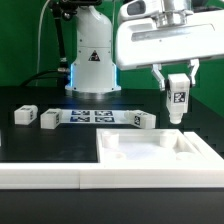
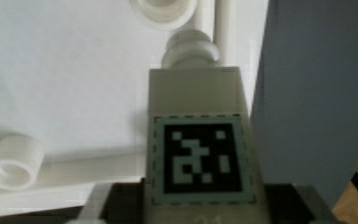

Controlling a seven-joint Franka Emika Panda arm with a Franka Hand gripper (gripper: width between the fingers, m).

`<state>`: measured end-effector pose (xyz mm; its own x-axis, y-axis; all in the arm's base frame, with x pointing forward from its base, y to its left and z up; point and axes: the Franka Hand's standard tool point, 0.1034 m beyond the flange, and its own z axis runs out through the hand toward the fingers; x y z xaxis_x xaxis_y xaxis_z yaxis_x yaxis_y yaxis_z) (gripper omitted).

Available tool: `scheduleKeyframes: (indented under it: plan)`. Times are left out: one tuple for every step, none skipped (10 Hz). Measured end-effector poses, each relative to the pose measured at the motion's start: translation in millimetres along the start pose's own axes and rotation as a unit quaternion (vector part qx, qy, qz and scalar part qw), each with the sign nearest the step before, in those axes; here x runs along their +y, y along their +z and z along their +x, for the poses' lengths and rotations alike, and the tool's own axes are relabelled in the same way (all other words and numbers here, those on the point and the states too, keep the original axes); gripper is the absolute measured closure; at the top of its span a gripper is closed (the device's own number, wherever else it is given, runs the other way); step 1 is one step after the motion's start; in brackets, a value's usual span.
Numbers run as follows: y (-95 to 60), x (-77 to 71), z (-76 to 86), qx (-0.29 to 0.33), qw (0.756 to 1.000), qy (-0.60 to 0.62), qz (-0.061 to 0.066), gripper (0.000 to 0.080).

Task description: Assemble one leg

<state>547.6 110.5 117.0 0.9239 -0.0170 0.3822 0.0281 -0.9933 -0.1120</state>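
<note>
My gripper (image 1: 178, 88) is shut on the leg (image 1: 179, 103), a white post with a black-and-white tag, and holds it upright in the air. The leg hangs above the far right corner of the large white panel (image 1: 150, 152), clear of it. In the wrist view the leg (image 2: 201, 120) fills the middle, tag towards the camera, with its round screw tip (image 2: 194, 46) pointing down at the panel (image 2: 69, 90). The gripper (image 2: 201, 206) clamps the leg's top end, with dark fingers (image 2: 119, 205) on either side. A round socket (image 2: 160, 10) lies just beyond the tip.
The marker board (image 1: 93, 115) lies behind the panel. Loose white legs lie on the black table: two at the exterior view's left (image 1: 24, 115) (image 1: 48, 120) and one by the board's right end (image 1: 143, 121). The robot base (image 1: 92, 60) stands at the back.
</note>
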Motion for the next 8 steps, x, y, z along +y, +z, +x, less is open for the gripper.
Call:
scheduleKeyframes:
  plan:
    - [2.1, 5.2, 10.8, 0.006, 1.000, -0.014, -0.002, 0.0509]
    - [4.4, 8.8, 19.3, 0.011, 1.000, -0.028, -0.004, 0.0509]
    - [7.8, 10.8, 25.6, 0.017, 0.999, -0.037, -0.004, 0.0509]
    - [7.8, 10.6, 25.1, 0.030, 0.999, -0.037, -0.005, 0.0509]
    - [8.5, 10.6, 23.0, 0.027, 0.999, -0.037, -0.005, 0.0509]
    - [8.4, 10.9, 24.1, 0.031, 0.999, -0.037, -0.006, 0.0509]
    - [5.5, 13.9, 30.3, 0.088, 0.995, -0.039, -0.011, 0.0509]
    - [10.9, 15.4, 23.5, 0.091, 0.995, -0.039, -0.012, 0.0509]
